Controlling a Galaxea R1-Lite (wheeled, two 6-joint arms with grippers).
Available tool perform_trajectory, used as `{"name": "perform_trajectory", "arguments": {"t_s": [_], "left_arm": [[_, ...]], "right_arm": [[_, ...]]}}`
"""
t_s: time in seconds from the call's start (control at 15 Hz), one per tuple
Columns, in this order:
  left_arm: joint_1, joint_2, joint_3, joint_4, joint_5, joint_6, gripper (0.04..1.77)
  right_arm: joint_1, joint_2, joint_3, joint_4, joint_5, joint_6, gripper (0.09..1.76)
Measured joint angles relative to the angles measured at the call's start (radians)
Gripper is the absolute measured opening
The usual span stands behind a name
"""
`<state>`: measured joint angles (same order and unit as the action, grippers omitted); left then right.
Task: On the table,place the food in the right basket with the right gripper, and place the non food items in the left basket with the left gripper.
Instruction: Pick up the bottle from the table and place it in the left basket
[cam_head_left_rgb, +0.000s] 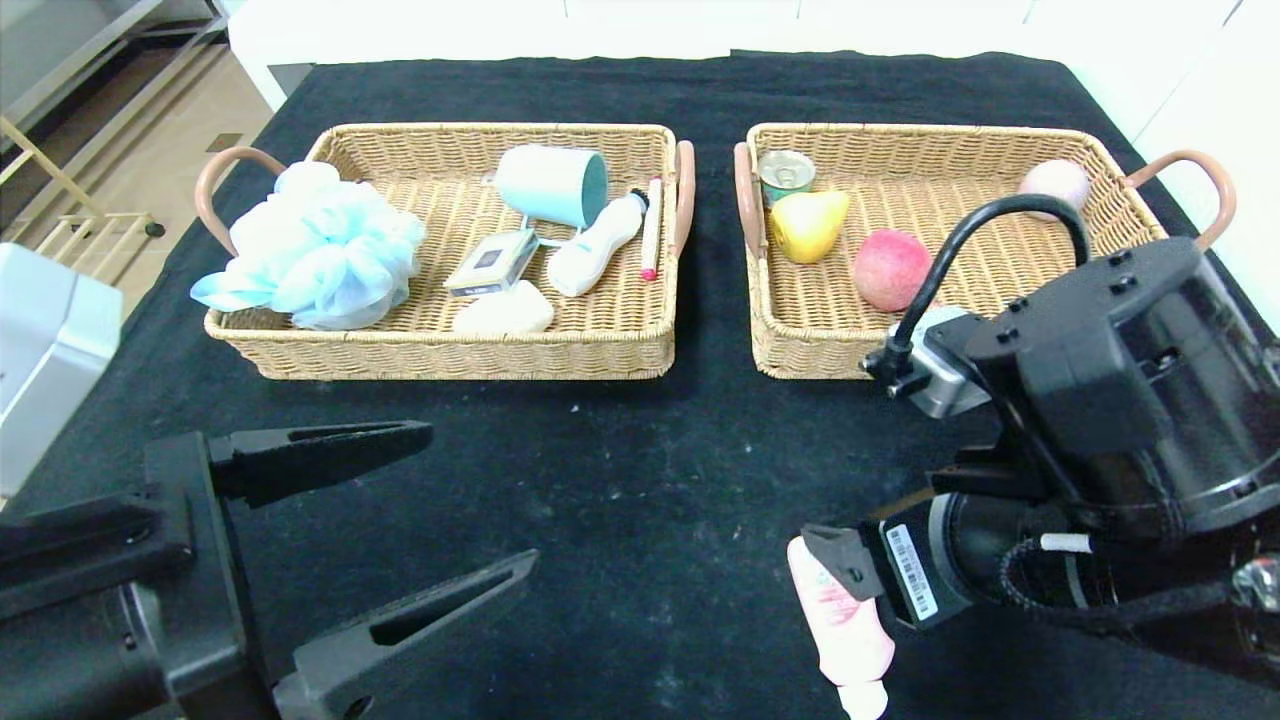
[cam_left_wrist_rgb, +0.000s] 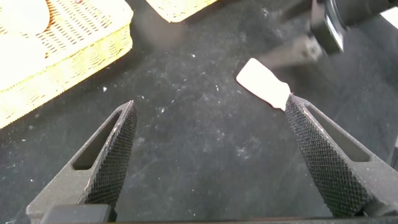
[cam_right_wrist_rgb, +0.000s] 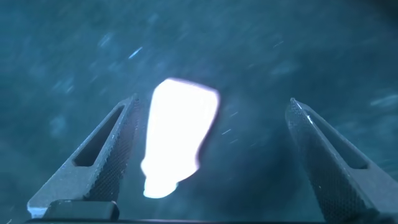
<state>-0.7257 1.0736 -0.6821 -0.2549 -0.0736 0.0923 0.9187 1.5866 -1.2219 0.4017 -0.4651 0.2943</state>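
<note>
Right now my right gripper (cam_right_wrist_rgb: 208, 158) hangs low over the black table (cam_head_left_rgb: 640, 470), pointing straight down, its fingers spread wide on either side of a pink tube (cam_head_left_rgb: 845, 635) without touching it. That tube lies flat on the cloth near the table's front edge, in front of the right basket (cam_head_left_rgb: 800, 350); it is pale pink, broad at one end and narrowing to a small cap at the other. My left gripper (cam_head_left_rgb: 420, 520) sits low at the front left, reaching forward, fingers also wide apart and holding nothing. From my left wrist the tube (cam_left_wrist_rgb: 264, 84) shows just beyond one fingertip. Both baskets are already loaded: fruit and a can on the right, a sponge, cup and bottle in the left basket (cam_head_left_rgb: 450, 355)
</note>
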Motion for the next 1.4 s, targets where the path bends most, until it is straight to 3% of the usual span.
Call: {"name": "perform_trajectory", "arguments": {"t_s": [0.4,1.33,1.4], "left_arm": [[0.000,-0.005,0.000,0.004,-0.001,0.002,1.72],[-0.001,-0.013,-0.001,0.005,-0.001,0.010,1.72],[-0.001,-0.013,-0.001,0.005,-0.001,0.010,1.72]], "right_arm": [[0.061,0.053,0.007,0.070,-0.030,0.091,1.70],[0.042,0.182,0.003,0.059,-0.035,0.137,1.71],[0.042,0.185,0.003,0.059,-0.035,0.137,1.54]]}}
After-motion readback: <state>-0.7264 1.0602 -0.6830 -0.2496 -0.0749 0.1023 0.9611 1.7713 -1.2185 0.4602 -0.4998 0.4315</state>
